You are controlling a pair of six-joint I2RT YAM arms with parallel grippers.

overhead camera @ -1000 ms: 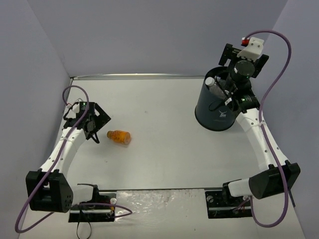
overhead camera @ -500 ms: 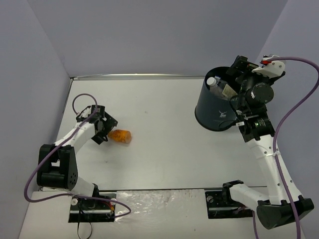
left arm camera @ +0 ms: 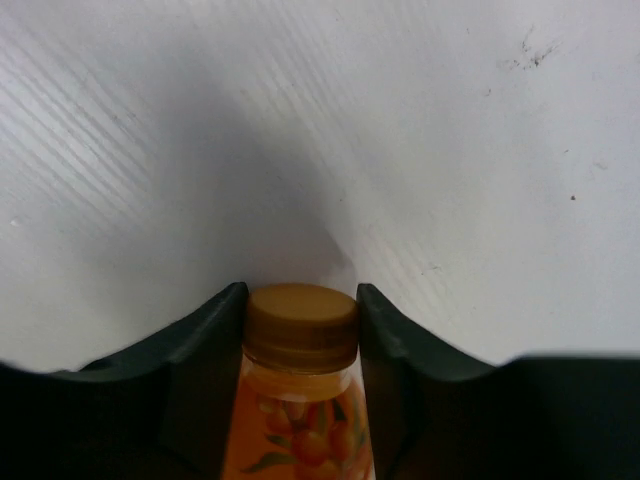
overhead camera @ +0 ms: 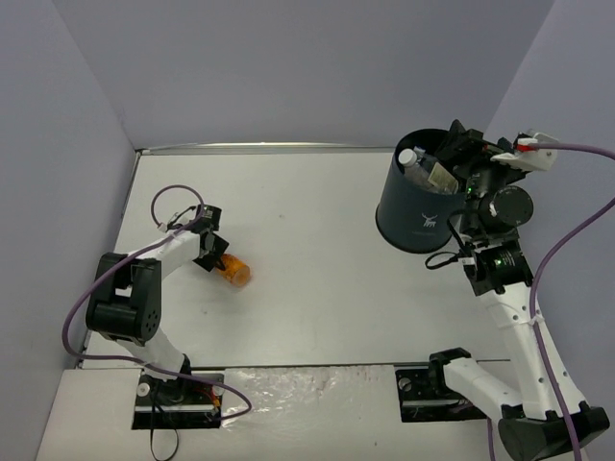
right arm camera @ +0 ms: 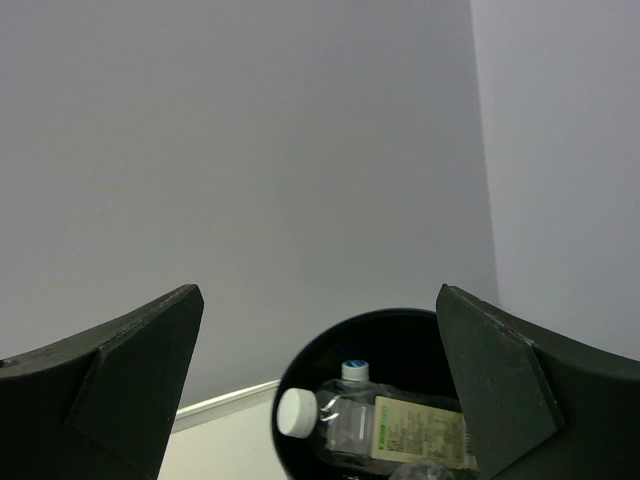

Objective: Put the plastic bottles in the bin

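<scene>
left tool [overhead camera: 217, 257]: was spread, now pinching orange bottle [overhead camera: 233, 272] at cap [left arm camera: 300, 322], on desk [overhead camera: 317, 259] well left of bin [overhead camera: 411, 219] | right tool [right arm camera: 318, 292]: still spread, drawn back over bin's right rim | clear bottles [overhead camera: 424, 170]: inside bin

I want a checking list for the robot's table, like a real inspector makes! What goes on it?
Surface: white table, a few tiny dark specks.
Job's things: orange bottle lies on its side at the left; black bin stands at the back right with clear bottles inside.
Clutter: nothing seen.
Pincers: left pincer is closed on the orange bottle's cap end; right pincer is open and empty, over the bin's rim.
Cables: purple cables loop off both arms, not touching the bottle.
Surroundings: plain grey walls on three sides.
</scene>
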